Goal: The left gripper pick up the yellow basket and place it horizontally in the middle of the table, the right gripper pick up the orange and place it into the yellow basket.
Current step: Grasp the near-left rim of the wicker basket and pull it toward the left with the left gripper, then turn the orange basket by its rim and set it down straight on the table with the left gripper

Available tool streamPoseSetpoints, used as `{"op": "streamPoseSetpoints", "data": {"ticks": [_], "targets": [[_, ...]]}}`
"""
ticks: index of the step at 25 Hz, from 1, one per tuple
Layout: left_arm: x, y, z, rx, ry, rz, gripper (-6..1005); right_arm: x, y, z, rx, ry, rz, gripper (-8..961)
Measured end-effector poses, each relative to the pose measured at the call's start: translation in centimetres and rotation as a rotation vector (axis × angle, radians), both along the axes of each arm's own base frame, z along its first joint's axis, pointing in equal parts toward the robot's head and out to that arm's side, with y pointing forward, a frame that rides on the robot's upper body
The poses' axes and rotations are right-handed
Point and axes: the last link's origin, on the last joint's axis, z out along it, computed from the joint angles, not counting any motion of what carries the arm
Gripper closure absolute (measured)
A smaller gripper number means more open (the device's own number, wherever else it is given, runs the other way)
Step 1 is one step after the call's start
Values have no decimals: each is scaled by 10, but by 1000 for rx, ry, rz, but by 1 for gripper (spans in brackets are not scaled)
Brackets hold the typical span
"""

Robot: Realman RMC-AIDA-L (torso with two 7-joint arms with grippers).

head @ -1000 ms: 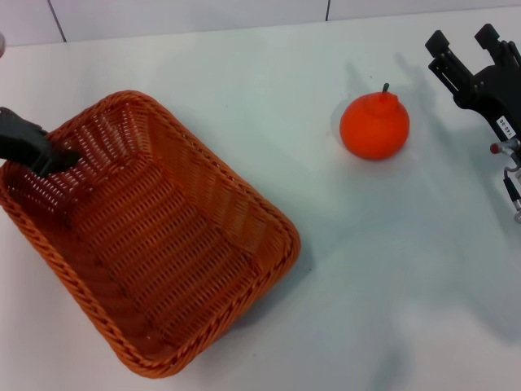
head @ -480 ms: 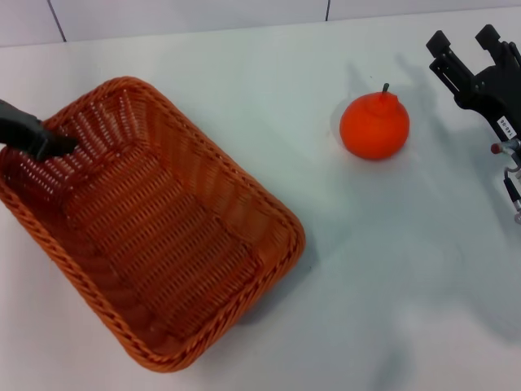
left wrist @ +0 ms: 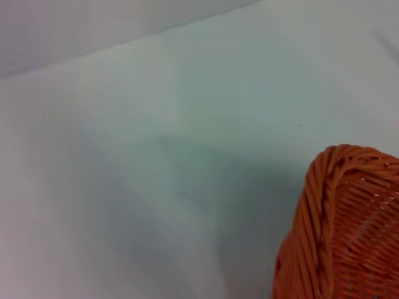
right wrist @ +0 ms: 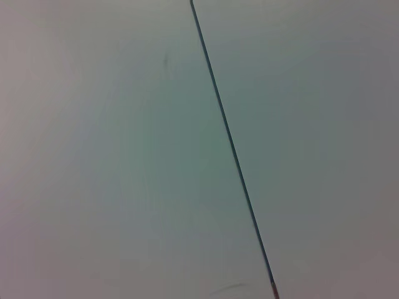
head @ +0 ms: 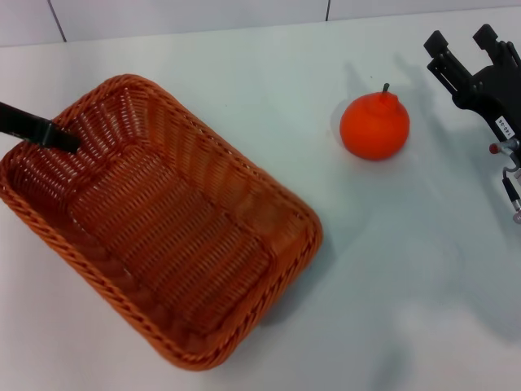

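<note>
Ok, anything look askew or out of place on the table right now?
The yellow basket sits diagonally at the table's left, not yet horizontal or centred, with the left gripper at its far rim. The orange is upright; the right gripper waits beside it.

1. We see one small white label (head: pixel 506 125) on the right hand (head: pixel 470 55) in the head view. It carries dark print, too small for us to read.
2. We find no text, brand or number on the yellow basket (head: pixel 163 220), the orange (head: pixel 374 124) or the bench (head: pixel 391 277).
3. Both wrist views show us nothing readable.
</note>
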Motion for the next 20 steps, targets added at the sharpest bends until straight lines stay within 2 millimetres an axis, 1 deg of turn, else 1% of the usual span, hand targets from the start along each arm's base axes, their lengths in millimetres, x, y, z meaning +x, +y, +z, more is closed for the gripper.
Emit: {"op": "streamPoseSetpoints", "data": {"ticks": [7, 14, 20], "targets": [[-9, 1, 12, 34, -98, 111, 831, 0, 0, -1, -6, 3, -4, 23], [-15, -1, 19, 50, -213, 168, 843, 3, 2, -2, -21, 17, -24, 23], [-31, -8, 23, 112, -328, 251, 846, 4, 2, -3, -25, 15, -34, 23]]}}
